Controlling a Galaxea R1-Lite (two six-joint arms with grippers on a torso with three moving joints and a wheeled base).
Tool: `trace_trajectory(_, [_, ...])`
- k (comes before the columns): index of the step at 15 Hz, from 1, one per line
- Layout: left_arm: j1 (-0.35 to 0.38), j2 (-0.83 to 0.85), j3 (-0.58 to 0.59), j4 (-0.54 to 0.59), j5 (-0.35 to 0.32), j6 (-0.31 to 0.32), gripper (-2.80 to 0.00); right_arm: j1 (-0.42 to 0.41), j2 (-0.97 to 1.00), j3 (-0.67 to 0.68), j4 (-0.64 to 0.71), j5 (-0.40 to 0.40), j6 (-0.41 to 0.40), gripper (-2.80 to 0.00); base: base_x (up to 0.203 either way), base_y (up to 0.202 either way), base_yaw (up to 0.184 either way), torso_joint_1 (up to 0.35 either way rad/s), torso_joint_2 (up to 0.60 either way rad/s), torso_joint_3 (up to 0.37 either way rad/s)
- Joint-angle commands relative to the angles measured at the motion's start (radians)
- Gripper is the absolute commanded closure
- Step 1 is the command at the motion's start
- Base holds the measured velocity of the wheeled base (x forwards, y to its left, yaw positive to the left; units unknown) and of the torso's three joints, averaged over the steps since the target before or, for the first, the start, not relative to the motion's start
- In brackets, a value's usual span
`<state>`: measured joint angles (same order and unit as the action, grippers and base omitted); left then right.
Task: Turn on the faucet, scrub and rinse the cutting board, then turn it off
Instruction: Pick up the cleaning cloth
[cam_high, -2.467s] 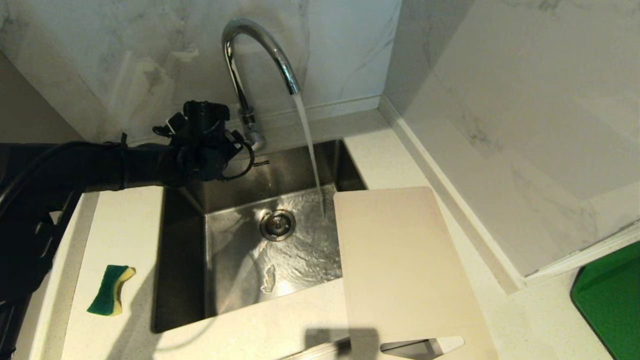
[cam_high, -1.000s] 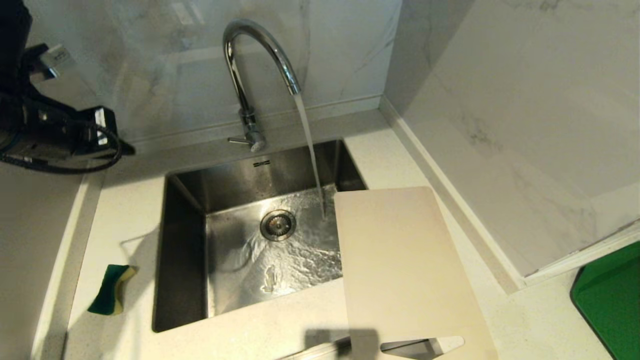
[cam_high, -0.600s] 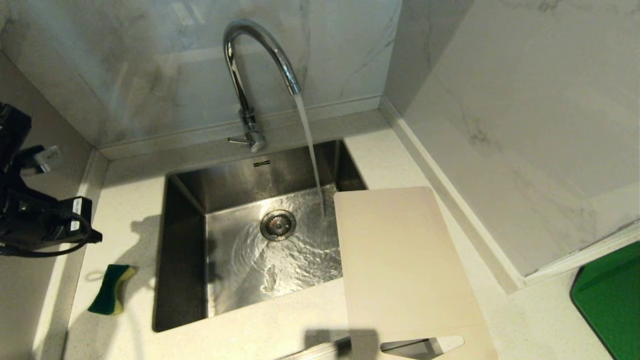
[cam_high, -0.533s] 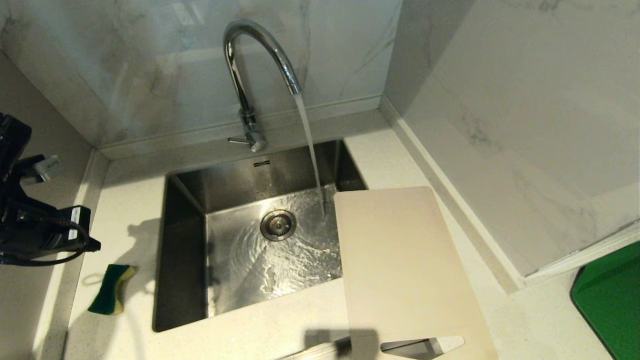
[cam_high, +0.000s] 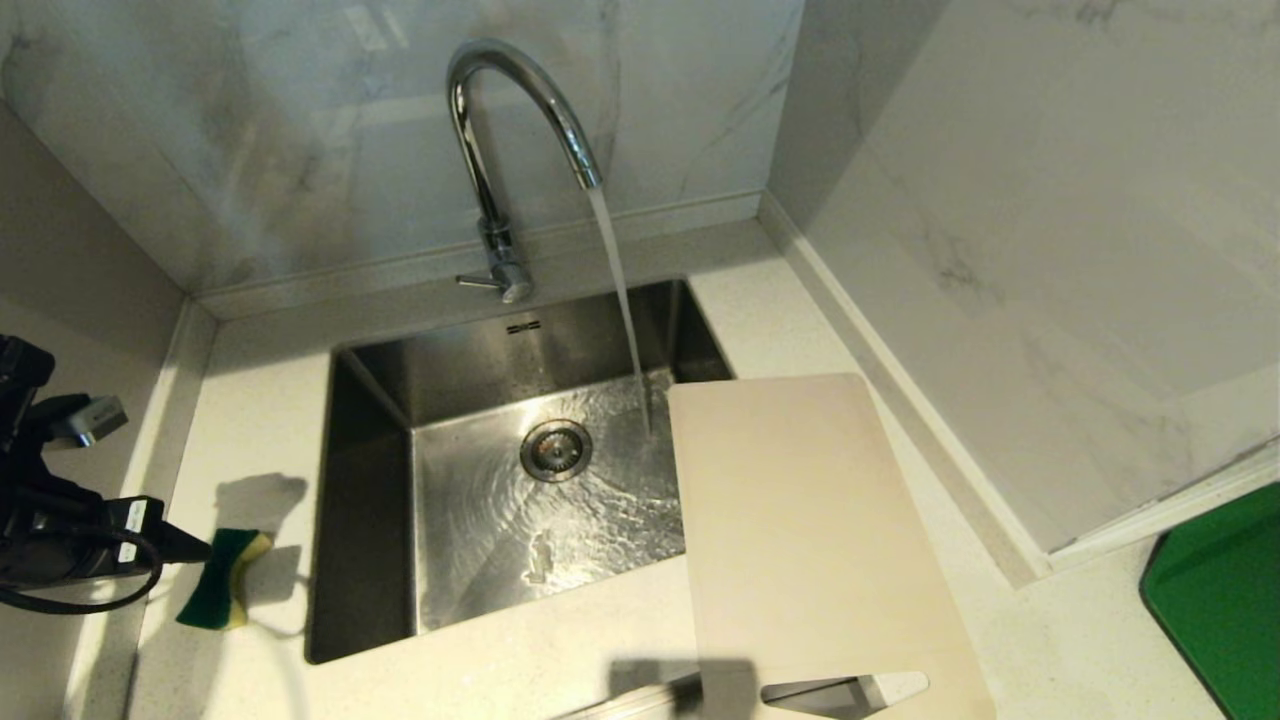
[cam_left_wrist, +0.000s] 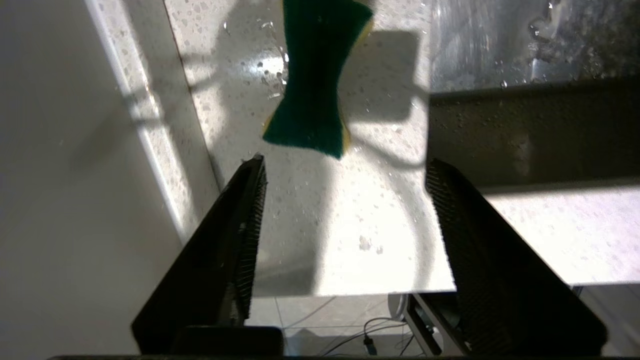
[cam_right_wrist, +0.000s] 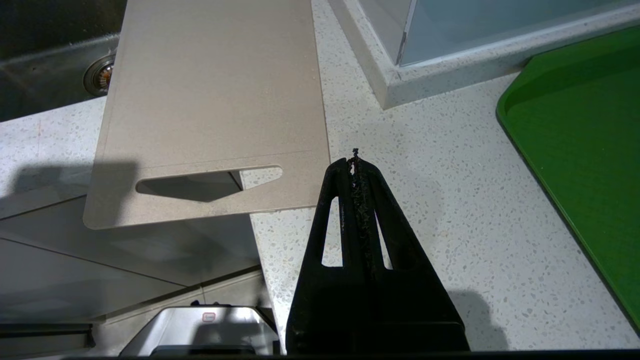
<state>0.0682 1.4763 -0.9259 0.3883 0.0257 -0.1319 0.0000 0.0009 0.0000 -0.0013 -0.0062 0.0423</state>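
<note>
The tall shiny chrome gooseneck faucet (cam_high: 510, 110) stands at the back rim of the sink, its thin side lever (cam_high: 478, 282) sticking out to the left at the base, and a steady stream of water (cam_high: 622, 300) falls from the arched spout into the square stainless steel sink (cam_high: 380, 400), rippling around the round drain (cam_high: 555, 450). The large thin cream-beige cutting board (cam_high: 800, 520) lies flat on the right, its far end reaching over the sink's right edge just beside where the stream lands, its near end with the oblong slot handle (cam_right_wrist: 200, 184) overhanging the front edge of the speckled white stone desk (cam_high: 260, 420).

Left of the sink, a green and yellow waisted sponge (cam_high: 222, 578) lies on the desk. The left gripper (cam_left_wrist: 345, 165) hangs over the desk at that near left corner, its two black ribbed fingers (cam_left_wrist: 250, 210) spread wide, the sponge just ahead of their tips and not touched.

The right gripper (cam_right_wrist: 355, 160) hangs high over the desk just right of the board's handle end, its black fingers pressed together on nothing. Farther right lies a bright green flat tray-like object (cam_right_wrist: 580, 125) with a rounded corner. Marble-look wall panels (cam_high: 1000, 200) close the corner behind. I can read no writing anywhere; a small mark on the sink's back wall is too small to make out.
</note>
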Motion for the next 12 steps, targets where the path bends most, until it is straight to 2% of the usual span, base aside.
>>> trace_trajectory(1, [0.028, 0.072, 0.027, -0.028, -0.009, 0.003, -2.8, 0.0, 0.001, 0.0, 0.0, 0.0, 0.001, 0.0, 0.0, 0.0, 0.0, 0.0, 0.0, 0.0])
trace_trajectory(4, [0.04, 0.149, 0.022, -0.089, -0.019, 0.005, -2.8, 0.0, 0.001, 0.0, 0.0, 0.0, 0.001, 0.0, 0.0, 0.0, 0.0, 0.0, 0.0, 0.0])
trace_trajectory(5, [0.041, 0.171, 0.022, -0.104, -0.02, 0.005, 0.0, 0.0, 0.001, 0.0, 0.0, 0.0, 0.001, 0.0, 0.0, 0.0, 0.0, 0.0, 0.0, 0.0])
trace_trajectory(12, [0.105, 0.299, 0.019, -0.224, -0.052, 0.037, 0.0, 0.0, 0.001, 0.0, 0.0, 0.0, 0.001, 0.0, 0.0, 0.0, 0.0, 0.0, 0.0, 0.0])
